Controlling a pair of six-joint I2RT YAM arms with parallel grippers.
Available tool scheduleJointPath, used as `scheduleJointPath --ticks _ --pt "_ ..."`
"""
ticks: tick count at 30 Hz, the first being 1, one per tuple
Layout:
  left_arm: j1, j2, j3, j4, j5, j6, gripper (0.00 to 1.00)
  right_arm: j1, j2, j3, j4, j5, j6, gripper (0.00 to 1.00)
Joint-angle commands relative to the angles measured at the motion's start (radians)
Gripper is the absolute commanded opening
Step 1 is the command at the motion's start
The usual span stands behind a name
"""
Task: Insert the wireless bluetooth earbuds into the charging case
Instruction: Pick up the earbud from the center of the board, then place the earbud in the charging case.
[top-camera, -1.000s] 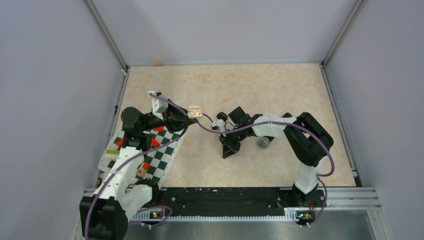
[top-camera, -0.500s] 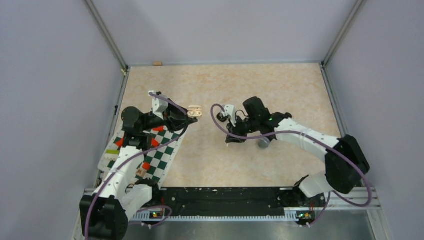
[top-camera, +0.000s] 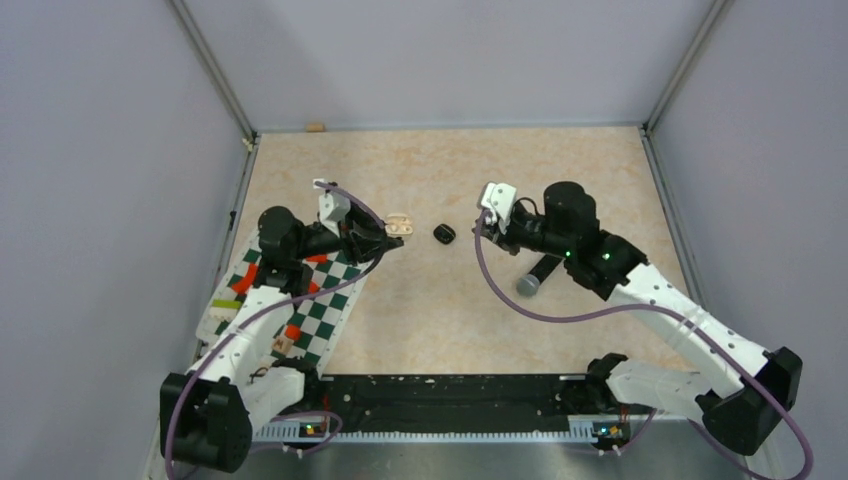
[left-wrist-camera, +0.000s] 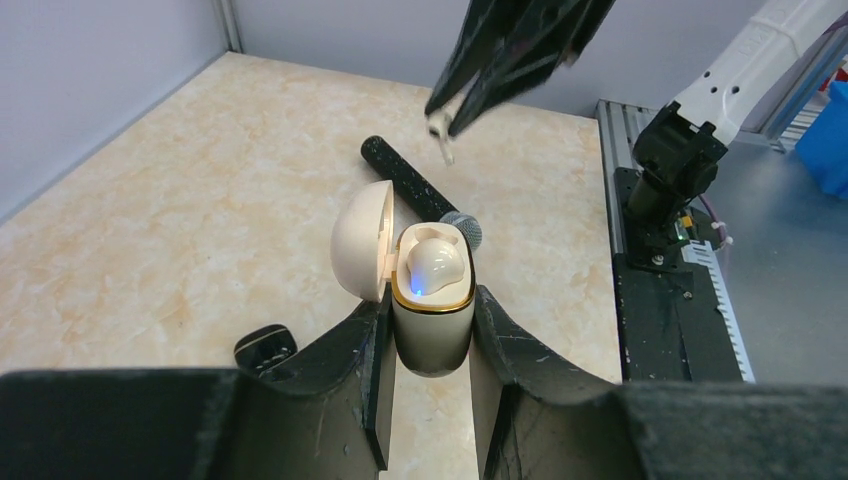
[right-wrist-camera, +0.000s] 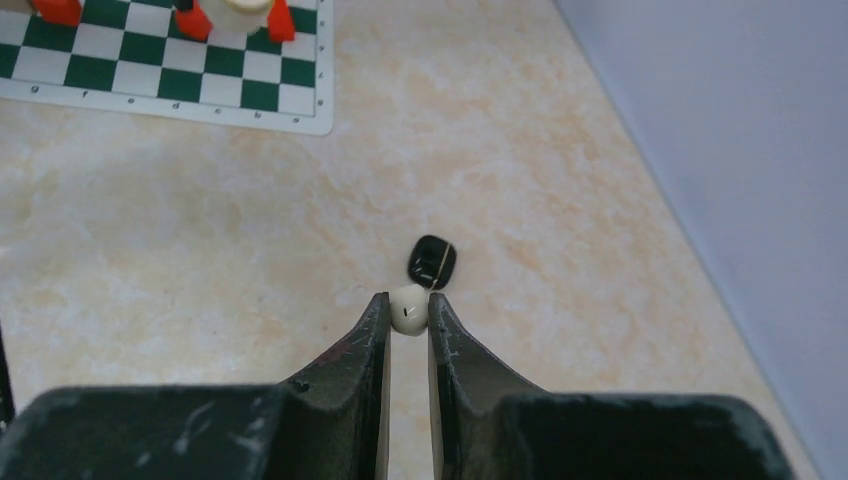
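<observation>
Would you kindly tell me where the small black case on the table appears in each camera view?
Top external: black case near centre.
Left wrist: lower left.
Right wrist: centre, just beyond the white earbud.
Shared landmark: right gripper pinching that earbud, at the top of the left wrist view.

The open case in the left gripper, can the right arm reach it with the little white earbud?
Probably yes. The left gripper holds the case up with its lid swung open. The right gripper pinches the earbud in the air across from it, with only open space between them.
</observation>
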Motion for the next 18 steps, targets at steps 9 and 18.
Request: scheduleJointPath --ticks 9,18 --pt "-0.131 0.185 0.089 -0.108 0.021 0.097 0.12 0.062 -0.107 0.103 0.096 0.03 -0.097 0.05" --pt "-0.189 0.236 0.115 -0.159 0.044 0.136 0.11 0.169 -0.081 0.043 0.16 0.055 -0.083 0.04"
